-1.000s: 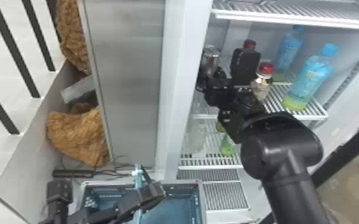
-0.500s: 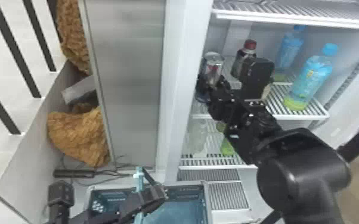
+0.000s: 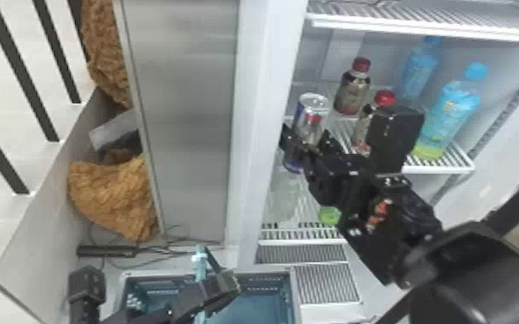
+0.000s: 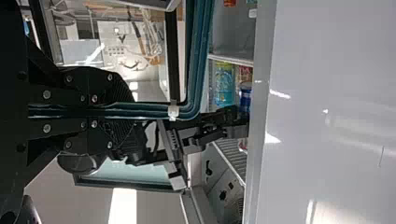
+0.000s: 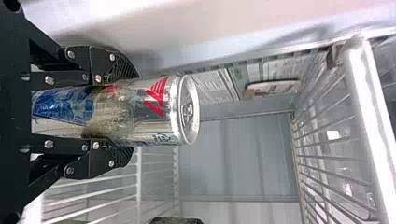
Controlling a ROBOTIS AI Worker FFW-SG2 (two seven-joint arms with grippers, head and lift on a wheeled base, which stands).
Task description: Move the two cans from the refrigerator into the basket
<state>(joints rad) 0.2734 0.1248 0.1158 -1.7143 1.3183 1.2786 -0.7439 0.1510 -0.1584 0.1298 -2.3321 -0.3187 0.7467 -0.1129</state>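
1. The right gripper [image 3: 308,140] is clasping a silver-and-blue drink can [image 3: 313,107], fingers against both sides.
2. That can is sitting inside the refrigerator [image 3: 268,129].
3. The left gripper [image 3: 204,288] is clamping the teal handle [image 4: 144,111] of the basket [image 3: 294,297].

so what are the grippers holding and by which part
The right gripper holds a can around its middle, lid free; the left gripper grips a straight stretch of blue-green handle, apparently the basket's.

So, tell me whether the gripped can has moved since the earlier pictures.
Yes: in the head view, the can has shifted towards the front edge of the shelf.
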